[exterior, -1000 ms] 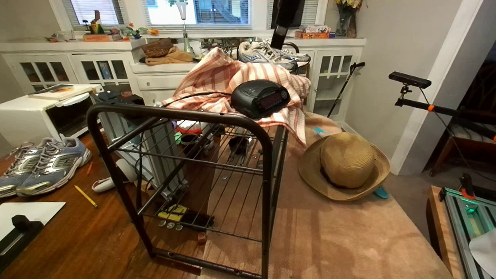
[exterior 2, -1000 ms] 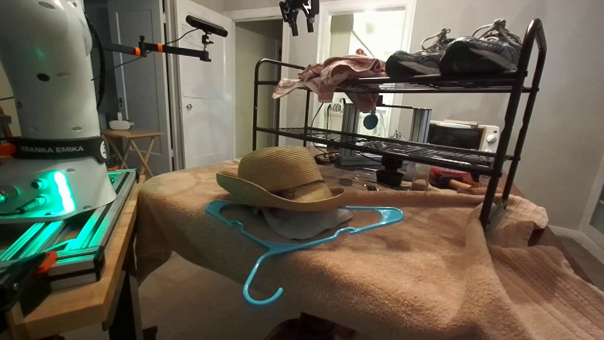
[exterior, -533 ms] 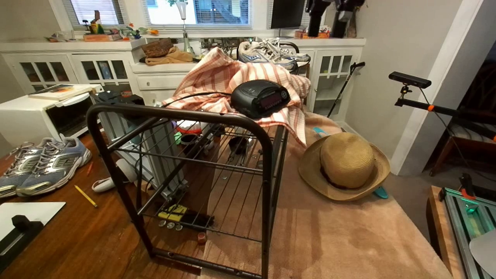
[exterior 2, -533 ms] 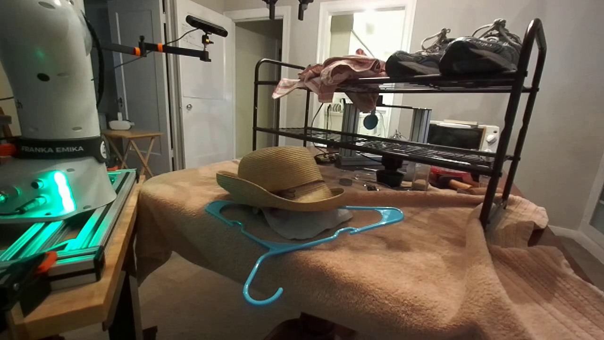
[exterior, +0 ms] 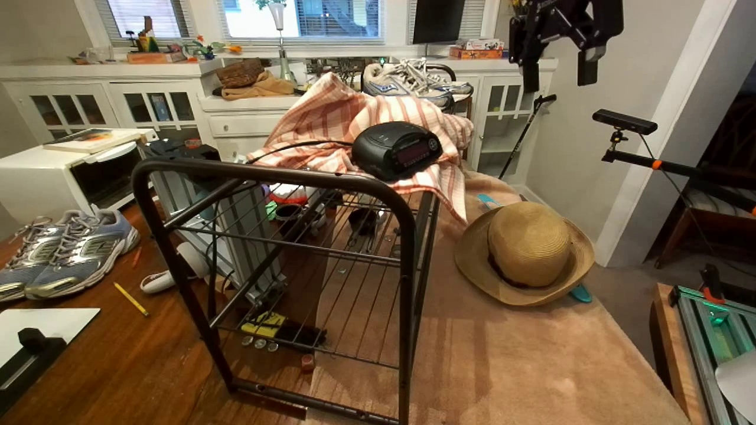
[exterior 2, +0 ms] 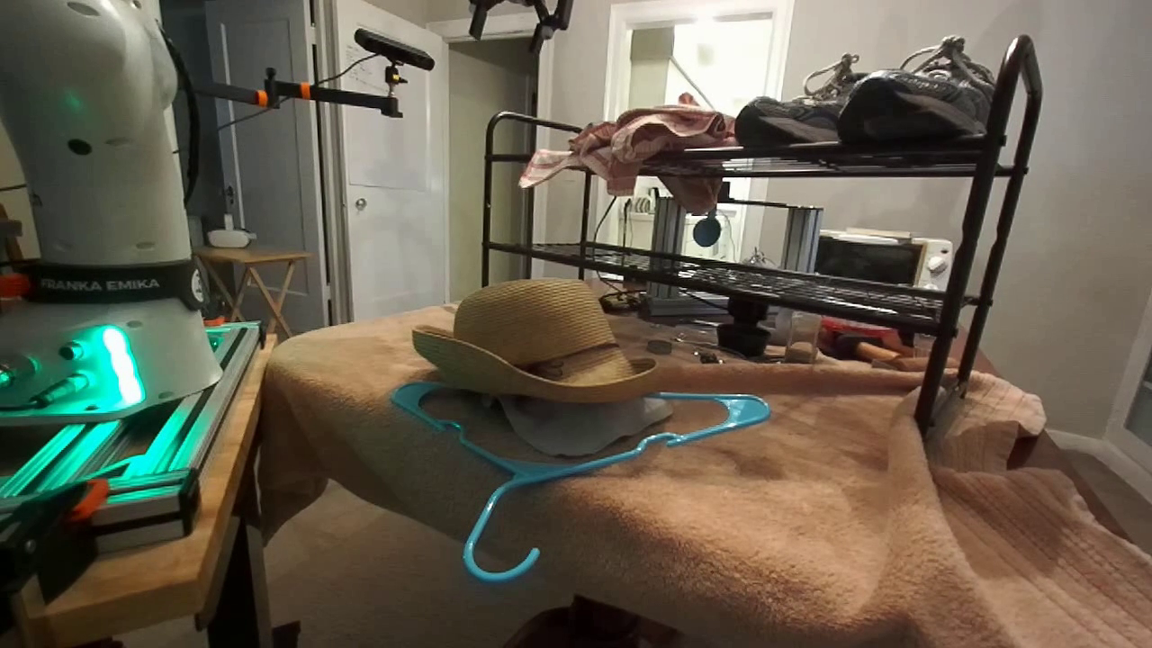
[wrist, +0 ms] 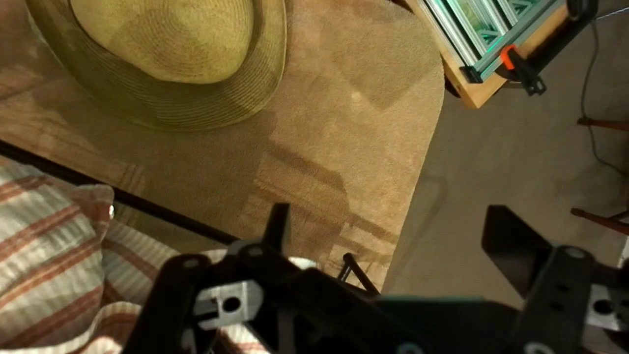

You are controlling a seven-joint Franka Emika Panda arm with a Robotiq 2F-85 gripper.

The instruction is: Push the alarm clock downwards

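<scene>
The black, glossy alarm clock [exterior: 394,150] sits on a red-and-white striped cloth [exterior: 331,112] on top of the dark metal rack [exterior: 277,171]. Its display faces right in that exterior view, and a cable runs off to the left. The clock does not show in the wrist view or in the exterior view with the hanger, where the cloth [exterior 2: 648,135] is seen on the rack. My gripper [exterior: 560,74] is open and empty, above and to the right of the clock. It also shows at the top edge of an exterior view [exterior 2: 508,36]. In the wrist view its spread fingers [wrist: 388,216] have nothing between them.
A tan straw hat [exterior: 528,245] and a blue hanger [exterior 2: 576,468] lie on the brown blanket [exterior 2: 810,486] beside the rack. Shoes [exterior 2: 913,108] stand on the rack's top shelf. A camera on a boom [exterior: 625,121] stands right of the hat.
My gripper has moved right and come further into an exterior view, while in the exterior view with the hanger it has shifted left and slightly up. It has turned. The clock has not moved.
</scene>
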